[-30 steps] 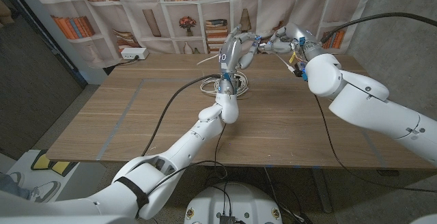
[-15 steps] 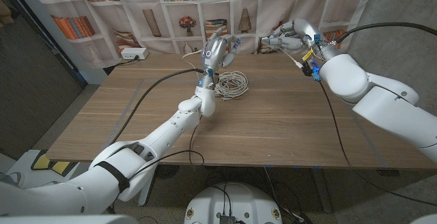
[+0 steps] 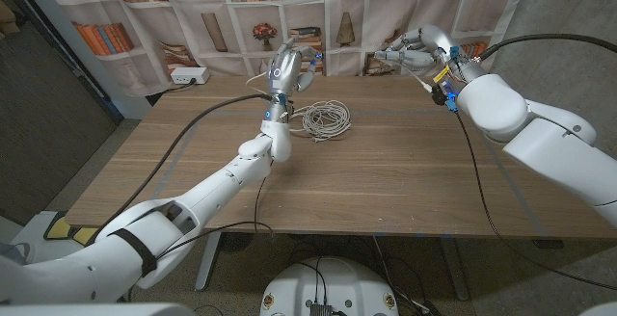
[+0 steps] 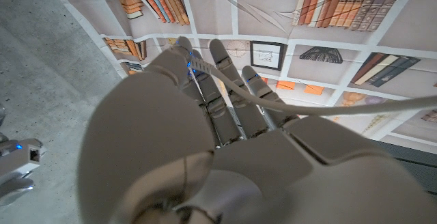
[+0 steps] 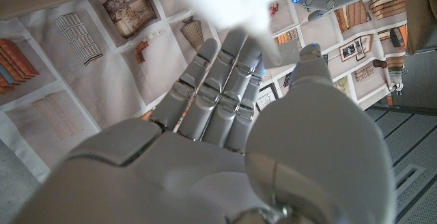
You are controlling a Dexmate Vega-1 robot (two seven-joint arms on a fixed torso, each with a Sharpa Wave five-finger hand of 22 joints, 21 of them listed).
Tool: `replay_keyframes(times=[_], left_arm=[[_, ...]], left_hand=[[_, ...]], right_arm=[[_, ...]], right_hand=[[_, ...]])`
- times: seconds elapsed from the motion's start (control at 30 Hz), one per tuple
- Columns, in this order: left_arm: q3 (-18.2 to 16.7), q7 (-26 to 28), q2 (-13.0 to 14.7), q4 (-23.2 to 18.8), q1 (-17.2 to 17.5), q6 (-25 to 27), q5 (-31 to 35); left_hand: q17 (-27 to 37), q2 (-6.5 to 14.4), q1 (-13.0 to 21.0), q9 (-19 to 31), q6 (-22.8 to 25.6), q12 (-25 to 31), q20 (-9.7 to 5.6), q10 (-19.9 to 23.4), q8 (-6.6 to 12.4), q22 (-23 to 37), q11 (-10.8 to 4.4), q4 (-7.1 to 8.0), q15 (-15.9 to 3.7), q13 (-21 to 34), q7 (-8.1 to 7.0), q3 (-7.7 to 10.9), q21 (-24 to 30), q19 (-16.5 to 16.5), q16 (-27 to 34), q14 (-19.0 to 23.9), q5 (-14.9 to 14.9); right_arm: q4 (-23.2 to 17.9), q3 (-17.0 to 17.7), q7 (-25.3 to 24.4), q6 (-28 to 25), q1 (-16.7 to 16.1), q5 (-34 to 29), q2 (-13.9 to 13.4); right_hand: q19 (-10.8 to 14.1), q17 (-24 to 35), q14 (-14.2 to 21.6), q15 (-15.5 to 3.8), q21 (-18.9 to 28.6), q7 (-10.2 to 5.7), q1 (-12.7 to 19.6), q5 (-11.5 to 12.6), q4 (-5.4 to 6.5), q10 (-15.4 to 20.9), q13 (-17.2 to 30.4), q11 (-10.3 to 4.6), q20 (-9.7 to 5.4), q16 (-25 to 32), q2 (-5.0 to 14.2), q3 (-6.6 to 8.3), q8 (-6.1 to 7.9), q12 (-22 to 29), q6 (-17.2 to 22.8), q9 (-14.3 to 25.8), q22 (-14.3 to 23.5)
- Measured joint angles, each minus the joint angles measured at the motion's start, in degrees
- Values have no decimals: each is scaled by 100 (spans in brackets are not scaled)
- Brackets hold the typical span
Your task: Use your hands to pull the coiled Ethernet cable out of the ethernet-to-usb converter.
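From my station the head view looked down from above over both arms onto the wooden table (image 3: pixel 386 191), facing the bookshelf backdrop (image 3: pixel 241 8) behind it, wide enough to take in the whole tabletop. The left wrist view sat very close behind my left hand (image 4: pixel 205 135), looking along its palm at that backdrop, and the right wrist view sat just as close behind my right hand (image 5: pixel 218 142). All three shared the backdrop; the head view also caught the left hand (image 3: pixel 284 67) and right hand (image 3: pixel 410 48).
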Motion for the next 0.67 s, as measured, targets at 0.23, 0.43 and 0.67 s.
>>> replay_keyframes(times=[0.23, 0.43, 0.67], left_arm=[[-78, -55, 334, -618, 267, 234, -326], [-180, -63, 567, -1020, 483, 376, -564], [-296, -76, 765, -1409, 717, 500, -680]], left_hand=[[-2, 29, -70, 1, 9, 0, 0, 0, 5, 0, 0, -24, 8, 0, -9, 24, 0, 0, -26, -8, -16], [-2, 6, -93, 1, 8, -28, 0, 0, 9, 0, 0, -41, 29, -1, -8, 41, 0, -1, -26, -49, -17], [-2, 6, -93, 1, 33, -50, 0, -1, 17, 1, 0, -41, 29, 27, -33, 41, 0, -1, -26, -48, -19]], right_arm=[[194, -27, -50, 291, -19, 33, 128], [309, -81, -211, 455, -143, -4, 297], [352, -133, -323, 574, -221, -53, 420]], right_hand=[[-61, 0, 0, 0, -32, -30, 0, 0, 31, 0, -54, 0, 18, -22, 0, 30, -15, -46, 30, -15, 0], [-119, -1, -1, 1, -32, -85, 0, -1, 63, -13, -50, -13, 40, -43, 0, 30, -31, -90, 23, -14, 0], [-119, -1, -1, 2, -32, -91, -24, -1, 77, -19, -68, -19, 40, -43, 24, 31, -33, -131, 29, -55, 1]])
